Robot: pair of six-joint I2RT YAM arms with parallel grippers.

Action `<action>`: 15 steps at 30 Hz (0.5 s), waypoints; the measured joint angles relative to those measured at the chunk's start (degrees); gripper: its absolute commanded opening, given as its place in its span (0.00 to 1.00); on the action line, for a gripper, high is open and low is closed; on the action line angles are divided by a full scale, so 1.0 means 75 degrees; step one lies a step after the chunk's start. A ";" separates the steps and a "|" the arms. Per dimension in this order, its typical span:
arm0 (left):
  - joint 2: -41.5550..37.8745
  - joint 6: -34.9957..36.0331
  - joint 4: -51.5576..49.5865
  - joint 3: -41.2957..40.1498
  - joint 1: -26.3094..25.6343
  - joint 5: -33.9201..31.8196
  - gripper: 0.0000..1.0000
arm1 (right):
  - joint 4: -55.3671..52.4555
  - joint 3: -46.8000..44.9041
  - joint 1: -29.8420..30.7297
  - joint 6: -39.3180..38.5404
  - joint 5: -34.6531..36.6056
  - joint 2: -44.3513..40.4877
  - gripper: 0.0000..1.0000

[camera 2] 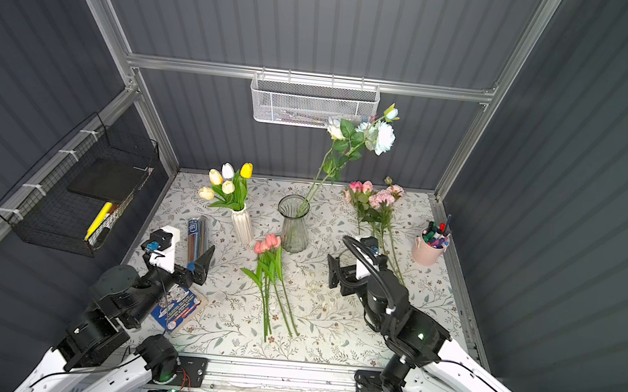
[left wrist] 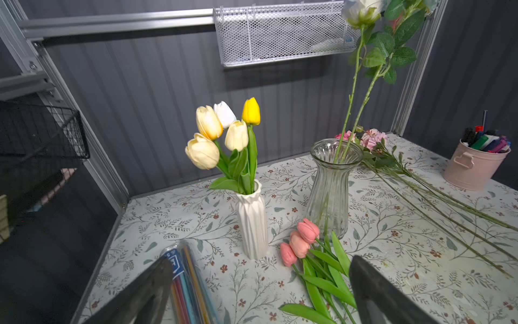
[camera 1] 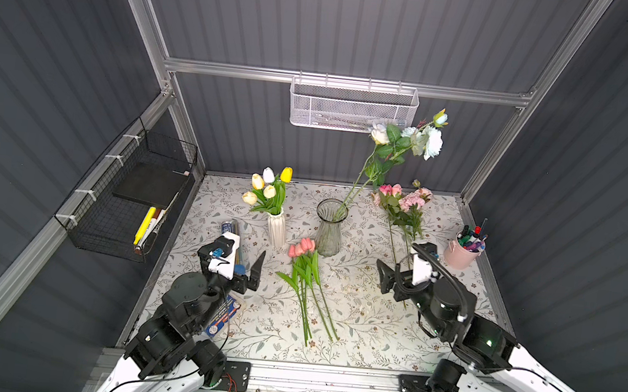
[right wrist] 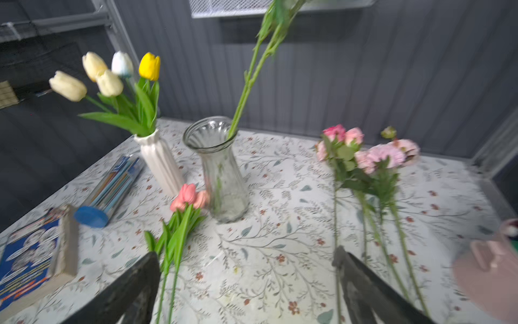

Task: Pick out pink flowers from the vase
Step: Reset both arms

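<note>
I have both jaws spread and empty, pink tulips (camera 1: pixel 302 245) lying on the worktop (camera 1: pixel 362 329) just beside the glass vase (camera 1: pixel 330 226), pink roses (camera 1: pixel 403 200) flat near the pen bucket (camera 1: pixel 461 254), and my right wrist view plainly shows the book (right wrist: pixel 30 252) that the left arm (camera 1: pixel 189 303) half-hides from above.

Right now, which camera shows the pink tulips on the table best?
Left wrist view: the pink tulips are close and sharp, stems cropped. Both top views show them whole but small; the right wrist view blurs them.

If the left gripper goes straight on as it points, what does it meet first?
Probably the white ribbed vase, almost centred ahead of the open left gripper; the coral-pink tulips lie beside that line.
</note>
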 measured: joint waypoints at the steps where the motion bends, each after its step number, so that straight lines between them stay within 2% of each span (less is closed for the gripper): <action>1: -0.0105 0.0280 0.0096 -0.0143 0.0000 -0.0026 0.99 | 0.0093 -0.0184 -0.0003 -0.0230 0.0306 -0.0271 0.99; 5: -0.0227 0.1279 0.0921 -0.1139 -0.0003 -0.0146 0.99 | 0.0833 -0.0982 -0.0026 -0.1600 0.0935 -0.0819 0.99; 8: 0.0175 0.1833 0.2527 -0.2334 0.0035 -0.0583 0.99 | 0.2017 -0.1647 -0.0277 -0.2652 0.1026 -0.0603 0.99; 11: 0.1886 0.1982 0.3789 -0.2498 0.0568 -0.0574 1.00 | 0.3171 -0.2273 -0.1151 -0.3127 0.0935 -0.0181 0.99; 15: 0.3911 0.1577 0.5158 -0.2498 0.1993 -0.0286 0.99 | 0.3917 -0.2614 -0.3060 -0.2739 0.0414 0.0274 0.99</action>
